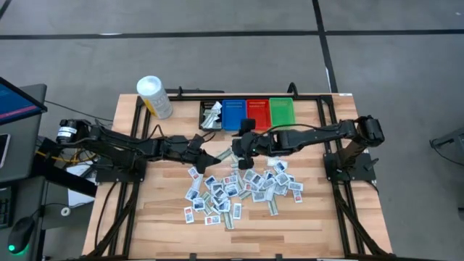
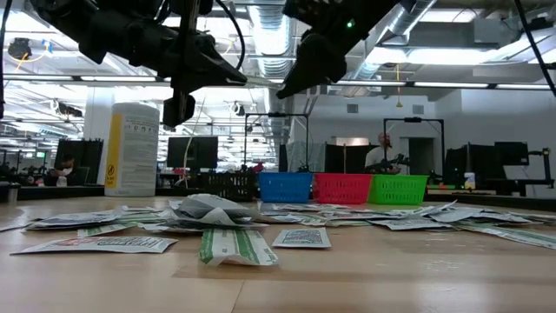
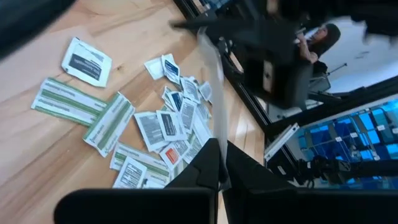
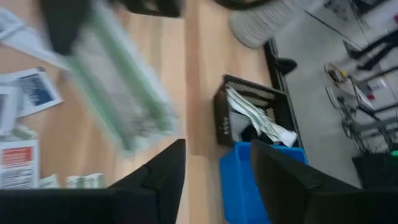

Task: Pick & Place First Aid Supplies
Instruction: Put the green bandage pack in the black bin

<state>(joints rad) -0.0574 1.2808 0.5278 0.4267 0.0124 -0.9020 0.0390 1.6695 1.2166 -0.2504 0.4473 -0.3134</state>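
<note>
I see the packets (image 1: 239, 190) lying flat in a loose heap on the near middle of the wooden surface (image 1: 326, 225), pointing every which way. Above the heap's far edge, my left gripper (image 1: 214, 156) has its fingers clamped on one long thin packet (image 1: 224, 155), held off the surface with its long side running left to right. My right gripper (image 1: 239, 151) is just beside it, fingers apart. Farther back stand the black bin (image 1: 211, 114), blue bin (image 1: 234, 114), red bin (image 1: 258, 113) and green bin (image 1: 282, 112) in a row, with a white tub (image 1: 154, 96) to their left.
</note>
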